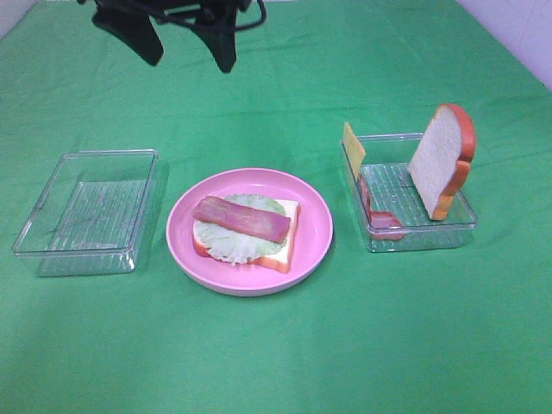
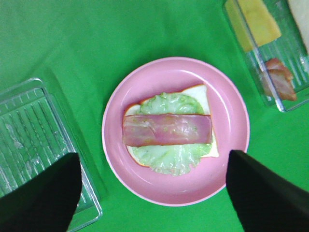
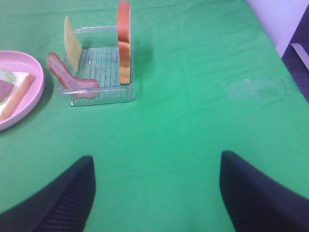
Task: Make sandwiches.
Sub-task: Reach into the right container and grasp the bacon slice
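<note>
An open-faced sandwich lies on the round pink plate (image 1: 315,207): a bread slice (image 1: 286,235), pale green lettuce (image 1: 226,243) and a reddish-pink meat strip (image 1: 241,218) on top, also seen in the left wrist view (image 2: 166,129). The clear right tray (image 1: 423,235) holds a standing bread slice (image 1: 442,159), a yellow cheese square (image 1: 353,147) leaning on its wall and a meat strip (image 1: 384,222). My left gripper (image 1: 190,62) hangs open and empty high above the plate (image 2: 152,155). My right gripper (image 3: 155,157) is open and empty over bare cloth, away from the right tray (image 3: 104,94).
An empty clear tray (image 1: 86,211) stands left of the plate on the green cloth. A white wall edge (image 1: 517,34) borders the far right of the table.
</note>
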Motion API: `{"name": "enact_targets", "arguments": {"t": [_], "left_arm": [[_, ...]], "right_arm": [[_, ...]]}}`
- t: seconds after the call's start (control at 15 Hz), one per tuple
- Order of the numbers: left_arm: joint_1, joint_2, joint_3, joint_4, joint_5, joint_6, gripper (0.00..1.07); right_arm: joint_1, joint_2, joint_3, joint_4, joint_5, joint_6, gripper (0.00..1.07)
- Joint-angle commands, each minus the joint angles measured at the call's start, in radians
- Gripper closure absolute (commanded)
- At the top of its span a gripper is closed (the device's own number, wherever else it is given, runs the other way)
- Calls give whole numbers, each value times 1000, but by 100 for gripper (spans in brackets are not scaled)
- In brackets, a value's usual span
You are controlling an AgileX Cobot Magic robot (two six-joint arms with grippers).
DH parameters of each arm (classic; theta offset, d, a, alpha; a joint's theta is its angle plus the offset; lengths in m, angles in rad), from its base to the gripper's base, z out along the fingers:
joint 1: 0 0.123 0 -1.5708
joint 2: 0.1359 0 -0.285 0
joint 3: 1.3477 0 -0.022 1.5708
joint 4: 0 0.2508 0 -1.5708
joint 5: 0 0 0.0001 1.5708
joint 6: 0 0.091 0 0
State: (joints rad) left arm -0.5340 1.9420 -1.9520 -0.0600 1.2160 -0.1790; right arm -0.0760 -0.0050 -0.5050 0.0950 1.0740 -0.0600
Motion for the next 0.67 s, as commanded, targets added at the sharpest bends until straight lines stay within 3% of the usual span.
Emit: {"name": "enact_targets", "arguments": {"t": [0.07, 0.47, 0.67], "left_arm": [[-3, -167, 0, -11, 73, 4, 28], [-5, -431, 30, -36, 72, 7, 28], [-5, -616, 250, -35, 72, 8, 28]], "right_arm": [[-3, -15, 2, -4, -14, -1, 38], [-3, -15, 2, -4, -14, -1, 38], [-3, -15, 2, -4, -14, -1, 38]]}}
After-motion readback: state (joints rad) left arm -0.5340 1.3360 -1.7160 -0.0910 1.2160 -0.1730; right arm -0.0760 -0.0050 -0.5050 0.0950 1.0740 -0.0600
